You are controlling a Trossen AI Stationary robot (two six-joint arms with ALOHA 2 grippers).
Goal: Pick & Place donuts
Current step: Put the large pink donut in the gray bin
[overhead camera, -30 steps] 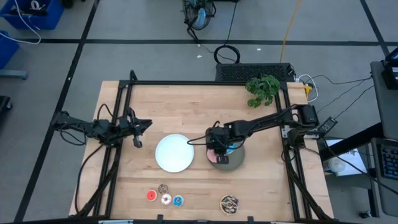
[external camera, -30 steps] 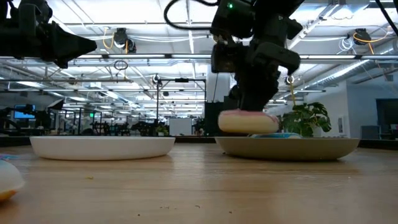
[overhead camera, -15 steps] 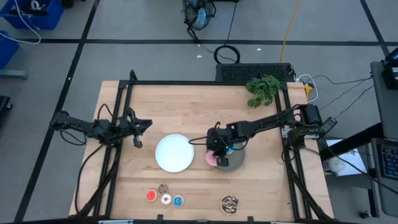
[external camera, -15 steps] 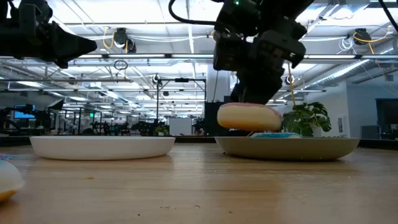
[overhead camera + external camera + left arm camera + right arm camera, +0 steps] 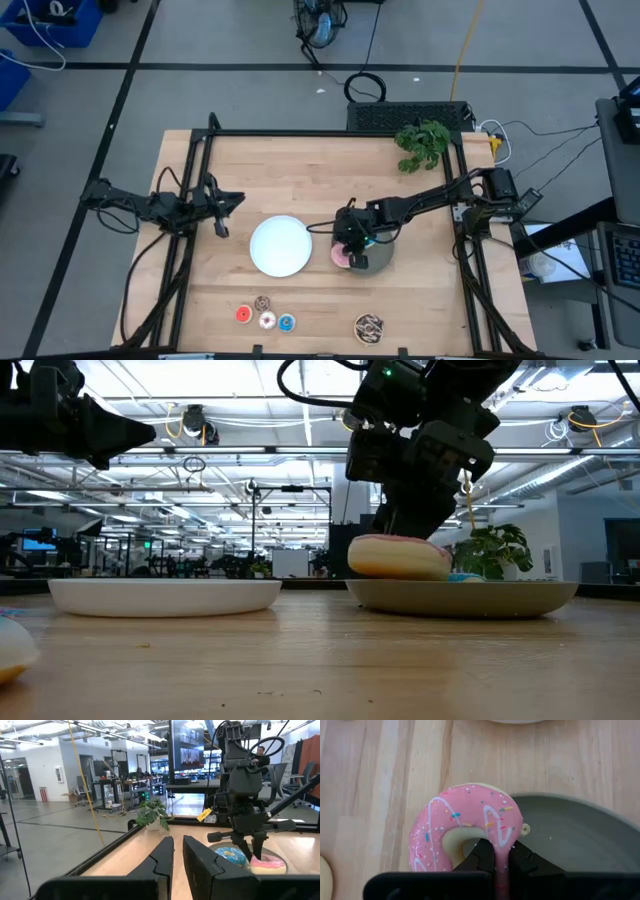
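Note:
My right gripper [image 5: 350, 240] is shut on the pink donut [image 5: 341, 257], which hangs over the left rim of the grey plate [image 5: 381, 263]. The blue donut [image 5: 231, 855] lies in that plate. The white plate [image 5: 280, 245] sits just to the left. Near the table's near edge lie four tiny donuts: red [image 5: 243, 314], brown [image 5: 262, 302], pink-white [image 5: 267, 320] and blue [image 5: 287, 322]. The brown sprinkled donut [image 5: 368, 325] lies to their right. My left gripper [image 5: 226, 205] waits slightly open at the table's left side. My right gripper pinches the pink donut's ring [image 5: 501, 837] at one side, with one finger [image 5: 481, 856] in the hole and the other [image 5: 521, 860] outside. The fingers come from above, pointing down. The donut [image 5: 400, 557] is held about level, just over the grey plate's rim [image 5: 365, 588].
A small green plant [image 5: 422, 143] stands at the table's far right corner. A black frame runs along the left, far and right table edges. Bare wood lies between the plates and the row of tiny donuts.
My right gripper, still shut on the pink donut, raised it off the grey plate a little and carried it slightly toward the table's near edge and the plate's left rim, then dipped again. The donut stayed about level. The left arm kept still.

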